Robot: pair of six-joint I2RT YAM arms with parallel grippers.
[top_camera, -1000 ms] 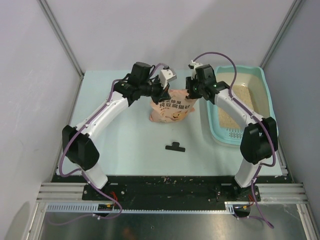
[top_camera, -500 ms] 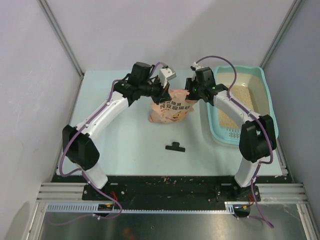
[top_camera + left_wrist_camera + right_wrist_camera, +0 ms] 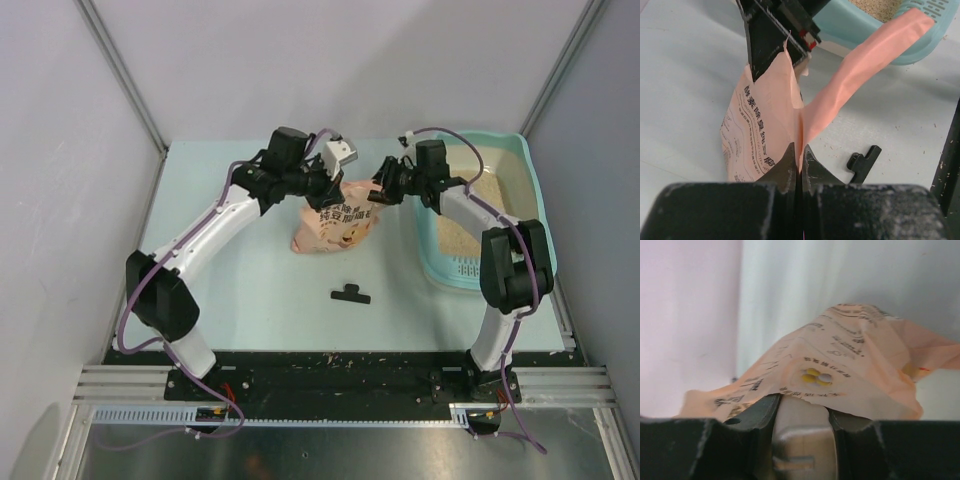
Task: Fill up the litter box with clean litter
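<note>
The teal litter box (image 3: 527,170) lies at the right of the table with beige clean litter (image 3: 465,228) covering its floor; its near corner (image 3: 850,25) and some litter (image 3: 880,6) show in the left wrist view. A peach printed bag (image 3: 335,228) leans between the arms. My left gripper (image 3: 328,192) is shut on the bag's top edge (image 3: 801,135), jaws pinched tight (image 3: 800,152). My right gripper (image 3: 380,192) reaches into the bag's mouth from the right. It (image 3: 802,402) is shut on a pale plastic scoop (image 3: 801,435), whose front is hidden under the bag's torn edge (image 3: 850,370).
A small black clip (image 3: 350,293) lies on the table in front of the bag, also seen in the left wrist view as the black clip (image 3: 865,161). Grey walls and slanted posts close in the back and sides. Litter crumbs dot the near table surface.
The right wrist swung out to the right and now points left into the bag. The bag tipped and sagged toward the front left. The left gripper shifted slightly right, still pinching the bag.
</note>
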